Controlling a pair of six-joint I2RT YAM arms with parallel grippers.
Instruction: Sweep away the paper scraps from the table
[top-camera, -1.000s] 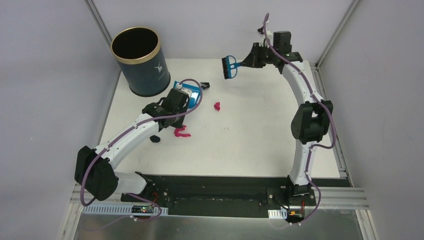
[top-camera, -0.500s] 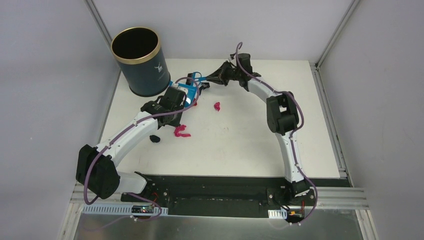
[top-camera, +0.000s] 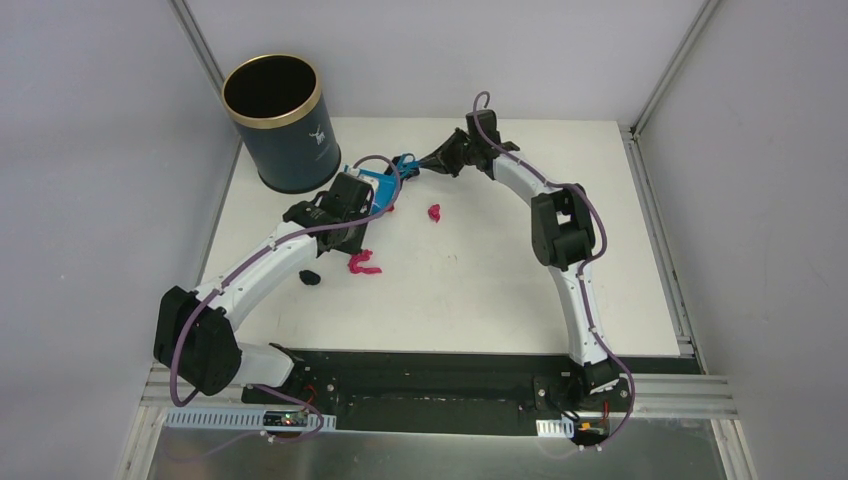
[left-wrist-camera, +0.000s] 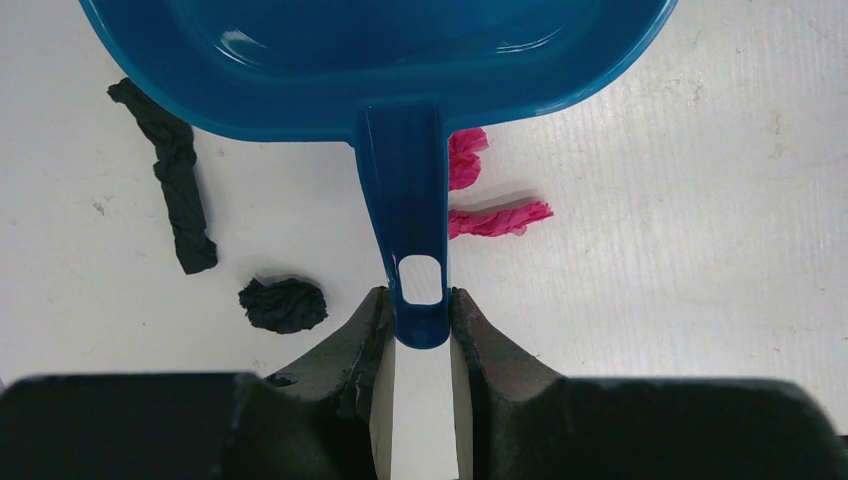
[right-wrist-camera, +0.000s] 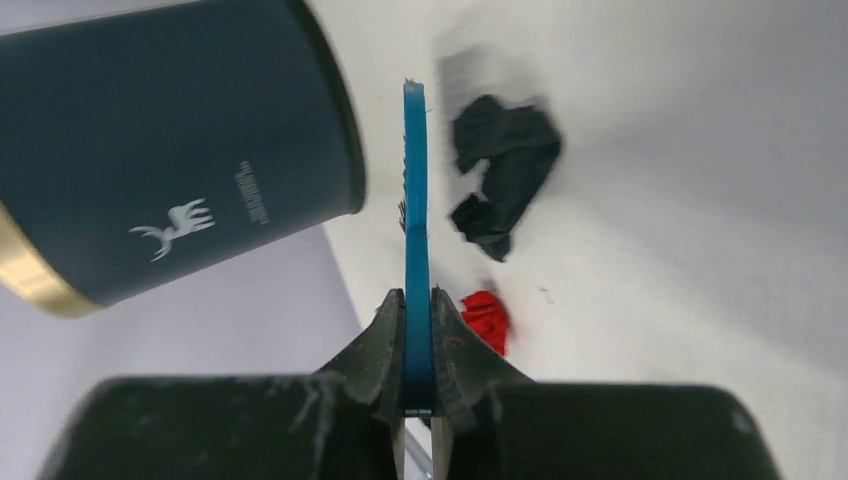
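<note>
1. White table (top-camera: 500, 290) carries the dark blue bin (top-camera: 280, 125) at its far left corner.
2. My left gripper (left-wrist-camera: 421, 302) pinches the blue dustpan (left-wrist-camera: 380, 60) by its handle tip, just right of the bin.
3. My right gripper (right-wrist-camera: 418, 300) is clamped on the blue brush (right-wrist-camera: 415, 190), farther right of the bin, past the dustpan.
4. Pink, black and red paper scraps (top-camera: 434, 212) lie on the table around the dustpan, right of and nearer than the bin.

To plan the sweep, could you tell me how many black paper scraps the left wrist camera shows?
2: a long twisted black scrap lies left of the dustpan's handle, a balled black scrap nearer the left gripper. The dustpan may hide more.
</note>
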